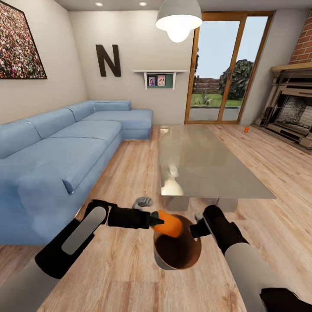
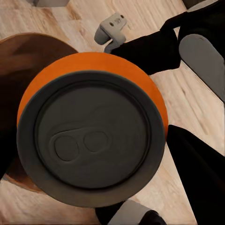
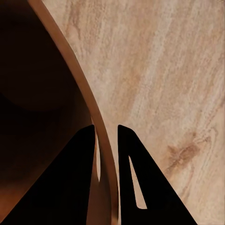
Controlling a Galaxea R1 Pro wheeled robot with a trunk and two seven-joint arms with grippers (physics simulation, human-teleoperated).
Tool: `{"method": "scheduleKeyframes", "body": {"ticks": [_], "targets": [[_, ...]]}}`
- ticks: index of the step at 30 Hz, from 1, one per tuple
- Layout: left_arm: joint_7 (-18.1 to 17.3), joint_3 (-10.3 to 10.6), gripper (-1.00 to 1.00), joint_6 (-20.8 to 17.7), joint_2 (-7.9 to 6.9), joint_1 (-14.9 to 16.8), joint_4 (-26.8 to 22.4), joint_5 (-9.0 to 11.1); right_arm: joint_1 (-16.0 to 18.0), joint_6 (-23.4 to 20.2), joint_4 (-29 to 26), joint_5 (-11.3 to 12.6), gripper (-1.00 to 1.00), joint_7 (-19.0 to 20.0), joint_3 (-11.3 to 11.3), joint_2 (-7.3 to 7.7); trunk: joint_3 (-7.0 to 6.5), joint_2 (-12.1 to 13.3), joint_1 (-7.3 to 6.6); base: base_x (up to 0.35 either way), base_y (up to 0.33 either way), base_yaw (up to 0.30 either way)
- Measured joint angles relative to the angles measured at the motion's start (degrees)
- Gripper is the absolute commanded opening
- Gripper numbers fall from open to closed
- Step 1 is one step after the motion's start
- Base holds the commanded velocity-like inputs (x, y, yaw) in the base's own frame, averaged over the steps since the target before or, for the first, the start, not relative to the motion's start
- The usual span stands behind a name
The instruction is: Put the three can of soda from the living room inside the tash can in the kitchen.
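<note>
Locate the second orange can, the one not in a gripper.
In the head view, that orange can stands on the wood floor at far right, beyond the glass table, between the patio door and the fireplace.

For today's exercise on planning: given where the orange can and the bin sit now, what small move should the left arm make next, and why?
Probably open the left pincer to drop the orange soda can. The can hangs partly over the trash can's open mouth, while the right pincer clamps the rim, steadying it.
</note>
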State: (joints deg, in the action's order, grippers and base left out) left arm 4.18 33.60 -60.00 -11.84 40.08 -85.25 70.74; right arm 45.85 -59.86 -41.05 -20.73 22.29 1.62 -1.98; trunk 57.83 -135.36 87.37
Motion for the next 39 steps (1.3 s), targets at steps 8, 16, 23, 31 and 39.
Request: {"method": "scheduleKeyframes", "body": {"ticks": [8,16,23,31,39], "targets": [[6.0,3.97,-1.0,0.01,3.08,0.0,0.23,-1.07,0.01,0.06,0.01,-0.62,-1.0,-0.14,0.1,-0.46,0.0,0.0,0.0,0.0,0.0,0.0],[13.61,7.18,-1.0,0.0,5.71,0.0,0.43,-1.16,0.01,0.08,0.01,-0.93,-1.0,-2.39,0.1,-1.43,0.0,0.0,0.0,0.0,0.0,0.0],[17.85,8.14,-1.0,0.0,6.02,0.0,1.69,-1.33,0.01,0.01,0.01,-0.43,-1.0,-3.12,0.11,-2.36,0.0,0.0,0.0,0.0,0.0,0.0],[20.76,10.69,-1.0,0.0,6.62,0.0,3.66,-1.27,0.01,0.0,-0.03,-0.41,-1.0,-3.4,0.11,-2.61,0.0,0.0,0.0,0.0,0.0,0.0],[22.37,12.05,-1.0,0.0,8.69,0.0,6.05,-1.3,0.01,0.0,-0.07,-0.42,-1.0,-3.41,0.17,-2.92,0.0,0.0,0.0,0.0,0.0,0.0]]}}
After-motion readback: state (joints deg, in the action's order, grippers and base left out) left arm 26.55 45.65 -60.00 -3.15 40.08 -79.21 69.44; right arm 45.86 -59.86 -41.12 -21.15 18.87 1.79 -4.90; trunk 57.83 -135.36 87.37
